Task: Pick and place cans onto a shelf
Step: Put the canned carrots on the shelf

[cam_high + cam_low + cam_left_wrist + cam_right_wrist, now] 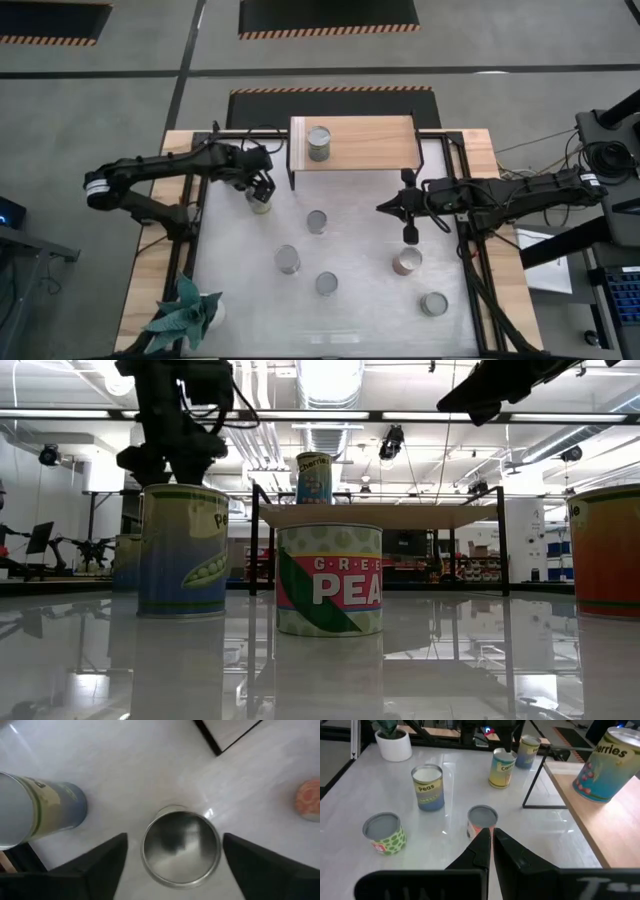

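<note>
My left gripper (175,837) hangs open, pointing down over a silver-topped can (181,851) that stands on the white table near the shelf's left legs. Its two fingers flank the can with a gap on each side. In the high view this can (262,204) shows just below the gripper (262,188). The shelf (365,150), a light-wood board on black legs, carries one cherries can (319,142). My right gripper (384,208) hovers shut above the table's right half, holding nothing. Several more cans stand on the table, among them a peas can (288,260) and a green-pea can (327,284).
A second, blue-green can (35,812) stands close beside the left gripper. Other cans stand mid-table (317,221) and at the near right (407,262) (433,303). A teal plant in a white pot (185,315) sits at the near left corner.
</note>
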